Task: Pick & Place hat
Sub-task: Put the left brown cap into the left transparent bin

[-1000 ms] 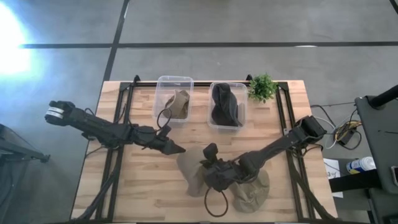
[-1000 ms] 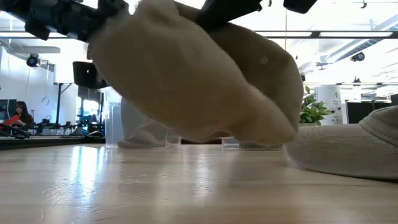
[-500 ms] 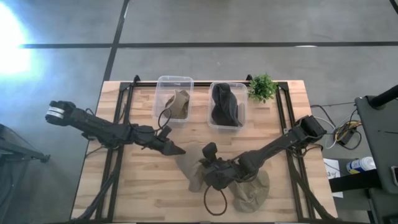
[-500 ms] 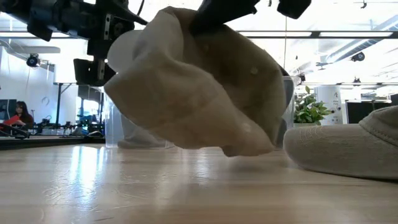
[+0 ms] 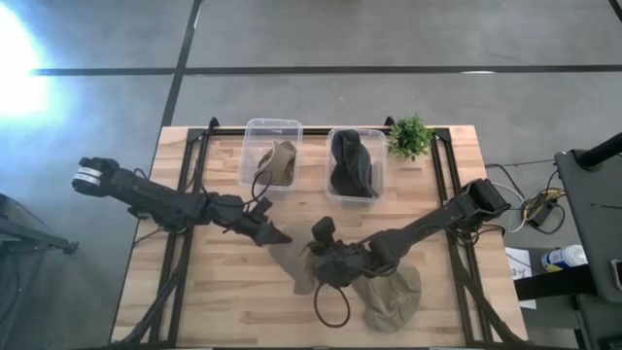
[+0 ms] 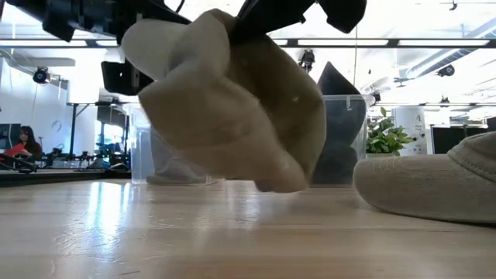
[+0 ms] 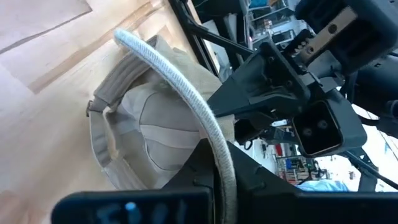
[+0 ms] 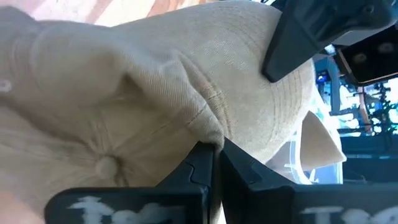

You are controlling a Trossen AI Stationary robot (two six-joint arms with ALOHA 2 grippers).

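A beige hat (image 6: 232,108) hangs clear of the table between my two grippers, near the table's middle (image 5: 301,277). My right gripper (image 5: 316,261) reaches in from the right and is shut on its crown. My left gripper (image 5: 275,234) reaches in from the left and is shut at its brim. A second beige hat (image 5: 394,303) lies crown up on the table at the front right, also in the low view (image 6: 434,186). My left gripper has a dark finger (image 8: 298,31) lying on the hat's brim (image 8: 283,87), coming level from the table's left. The other finger is hidden behind the cloth, so the kind of hold does not show. My right gripper pinches a raised fold of the crown (image 8: 199,124) between its two fingers, not far from the top button (image 8: 106,165). It comes from the table's right, slanting down. The hat hangs below it, tilted, with no part on the table.
Two clear bins stand at the back: the left bin (image 5: 272,156) holds a beige hat, the right bin (image 5: 355,163) a dark one. A small green plant (image 5: 410,136) stands beside them. Bare wood lies at the table's front left (image 5: 214,301).
My right gripper has carried the hat up and a little toward the far edge and my left gripper. The hat has turned and bunched, its lower edge no higher above the table. My left gripper has shut at the brim.
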